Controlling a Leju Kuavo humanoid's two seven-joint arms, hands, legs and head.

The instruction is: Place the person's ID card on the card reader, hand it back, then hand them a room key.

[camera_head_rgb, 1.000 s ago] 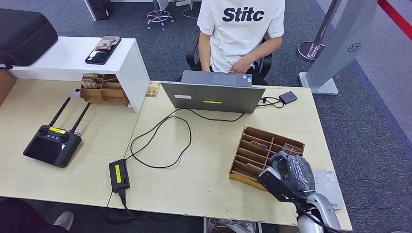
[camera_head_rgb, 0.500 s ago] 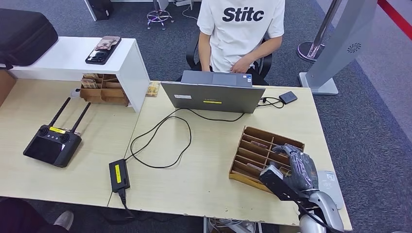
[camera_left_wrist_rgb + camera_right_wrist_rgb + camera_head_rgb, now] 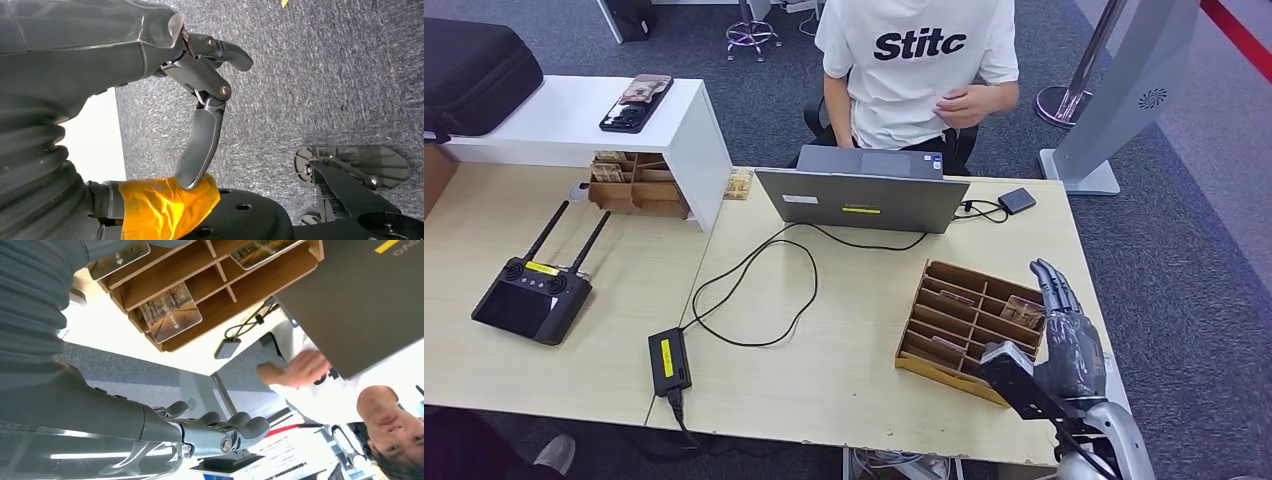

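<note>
Right hand (image 3: 1064, 335) now raised beside brown slotted wooden card organizer (image 3: 969, 315) on pale wooden bench (image 3: 844, 340), fingers straightened and spread, holding nothing. Room key cards lying in slots; apparently awaiting ID card.

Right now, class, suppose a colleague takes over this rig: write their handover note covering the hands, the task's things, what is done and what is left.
Right hand: open, fingers straight, raised beside the wooden rack, holding nothing.
Left hand: open, hanging over carpet.
Key cards lie in the rack's slots. The person sits behind the laptop.
Done: I cannot tell whether the ID steps are finished, and no ID card is plainly visible.
Left: at least take a key card from the rack and hand it over.
</note>
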